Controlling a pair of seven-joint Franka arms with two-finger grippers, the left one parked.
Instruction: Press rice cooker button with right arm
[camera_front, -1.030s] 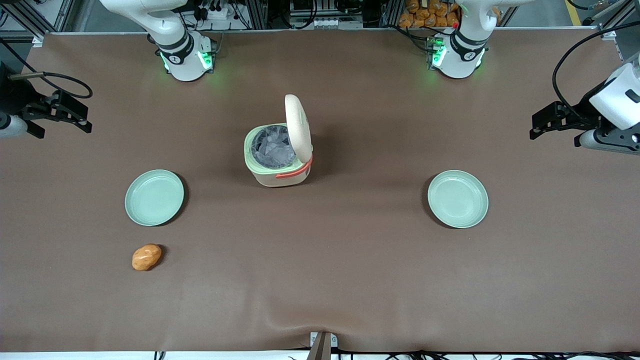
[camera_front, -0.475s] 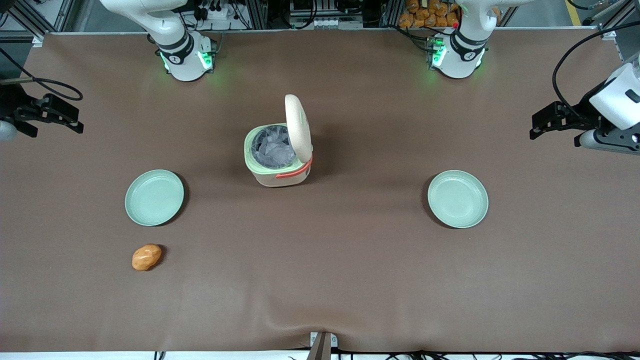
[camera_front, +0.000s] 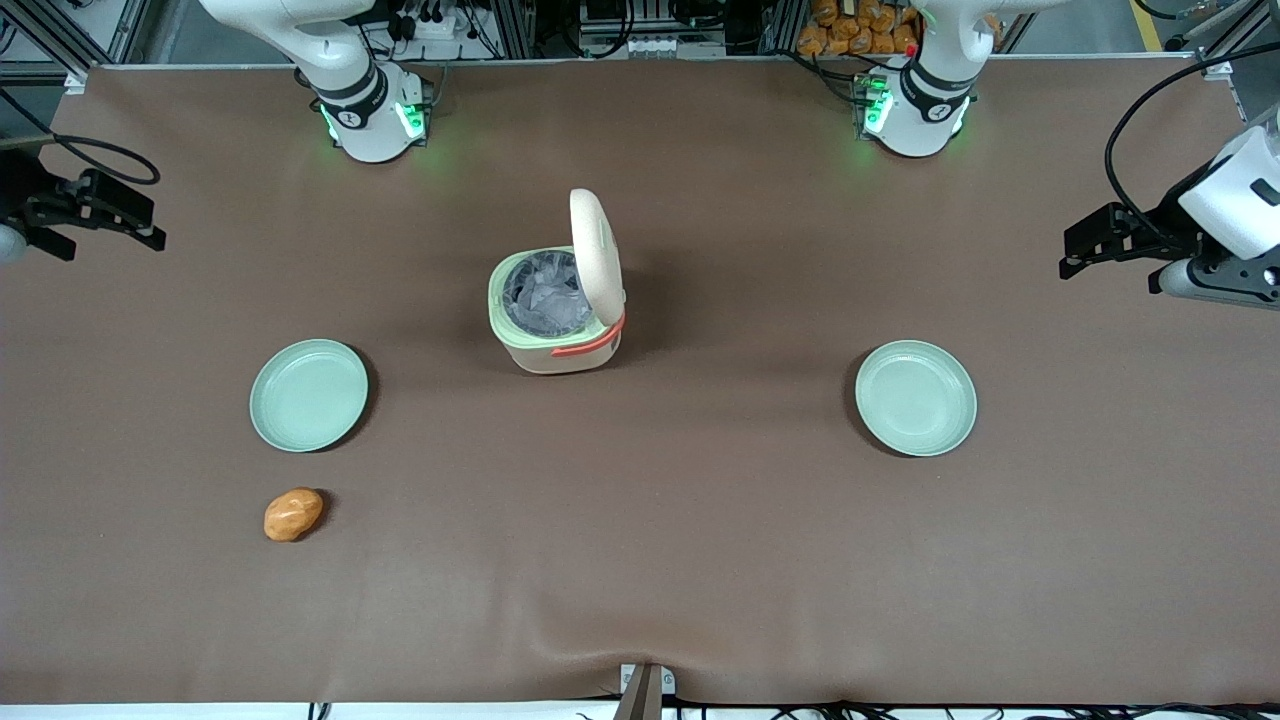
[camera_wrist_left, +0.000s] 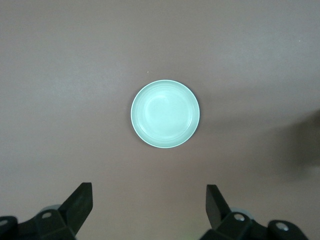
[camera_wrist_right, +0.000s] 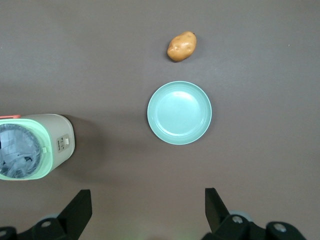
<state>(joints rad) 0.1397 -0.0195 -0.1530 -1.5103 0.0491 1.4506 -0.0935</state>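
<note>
The cream rice cooker (camera_front: 556, 325) stands mid-table with its lid (camera_front: 597, 246) swung up and standing upright, showing a grey crumpled lining inside. Its orange-red handle band (camera_front: 590, 343) faces the front camera. I cannot make out the button on the raised lid. The right arm's black gripper (camera_front: 135, 220) hovers high at the working arm's end of the table, well apart from the cooker, open and empty. In the right wrist view the gripper (camera_wrist_right: 146, 200) has its fingers wide apart over bare table, and the cooker (camera_wrist_right: 36, 145) shows at the frame's edge.
A pale green plate (camera_front: 308, 395) lies nearer the front camera than the gripper and the cooker, also in the right wrist view (camera_wrist_right: 179, 113). A potato (camera_front: 293, 514) lies nearer the front camera than that plate. A second green plate (camera_front: 915, 397) lies toward the parked arm's end.
The right gripper has drawn a little farther from the cooker, toward the working arm's end and away from the front camera. The cooker, plates and potato have not moved.
</note>
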